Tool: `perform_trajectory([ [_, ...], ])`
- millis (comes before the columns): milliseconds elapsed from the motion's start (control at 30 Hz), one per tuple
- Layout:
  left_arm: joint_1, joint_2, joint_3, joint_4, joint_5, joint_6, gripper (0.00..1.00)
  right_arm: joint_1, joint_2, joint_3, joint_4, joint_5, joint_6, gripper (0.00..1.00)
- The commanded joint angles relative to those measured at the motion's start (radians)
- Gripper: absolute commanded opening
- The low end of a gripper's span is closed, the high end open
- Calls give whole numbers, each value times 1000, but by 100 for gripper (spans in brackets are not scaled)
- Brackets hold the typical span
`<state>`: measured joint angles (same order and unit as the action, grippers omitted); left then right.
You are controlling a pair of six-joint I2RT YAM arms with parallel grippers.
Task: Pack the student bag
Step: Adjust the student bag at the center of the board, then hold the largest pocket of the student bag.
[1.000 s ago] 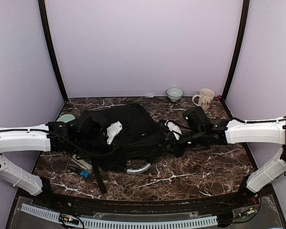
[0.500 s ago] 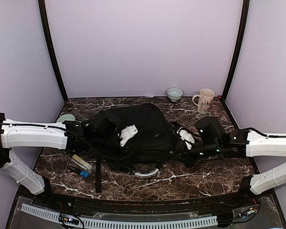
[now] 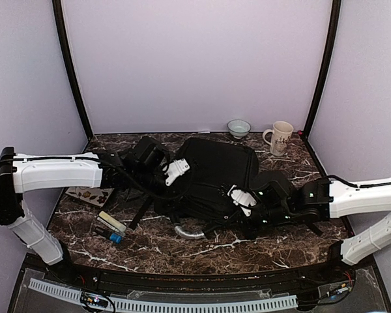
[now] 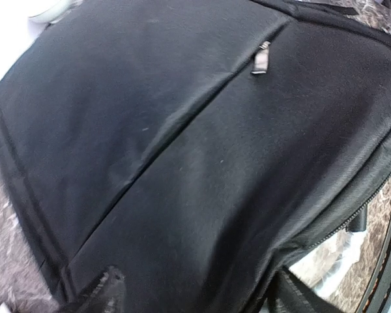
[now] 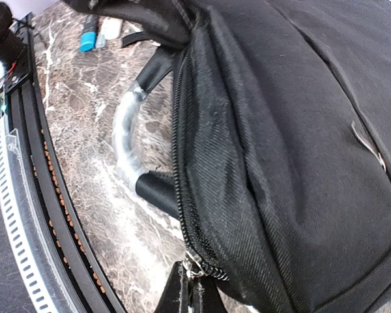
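The student bag (image 3: 215, 171), a big black backpack, lies flat mid-table with its silvery loop handle (image 3: 185, 230) towards the front edge. My left gripper (image 3: 176, 171) hovers at the bag's left side. In the left wrist view its fingertips (image 4: 104, 288) stand wide apart over the black fabric (image 4: 182, 163), gripping nothing. My right gripper (image 3: 242, 198) is at the bag's near right corner. In the right wrist view the right gripper (image 5: 197, 290) is shut on a metal zipper pull (image 5: 195, 266) at the end of the zipper line, beside the handle (image 5: 127, 130).
A small bowl (image 3: 238, 128) and a cream mug (image 3: 279, 137) stand at the back right. Left of the bag lie a flat printed card (image 3: 88, 194) and a few pens or sticks (image 3: 111, 226). A black strap (image 3: 140, 210) trails off the bag to the front left.
The bag has slid right and swung round. My left gripper has opened and let go of it. My right gripper has pulled back towards the front, still pinching the zipper pull.
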<state>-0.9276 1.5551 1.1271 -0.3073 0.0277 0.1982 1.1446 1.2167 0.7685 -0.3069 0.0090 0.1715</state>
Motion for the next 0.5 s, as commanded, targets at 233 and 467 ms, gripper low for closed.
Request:
perform_trajectory([
  [233, -5, -224, -125, 162, 297, 8, 81, 10, 82, 111, 134, -111, -151, 0],
  [467, -10, -65, 22, 37, 432, 113, 75, 7, 91, 122, 135, -127, -149, 0],
])
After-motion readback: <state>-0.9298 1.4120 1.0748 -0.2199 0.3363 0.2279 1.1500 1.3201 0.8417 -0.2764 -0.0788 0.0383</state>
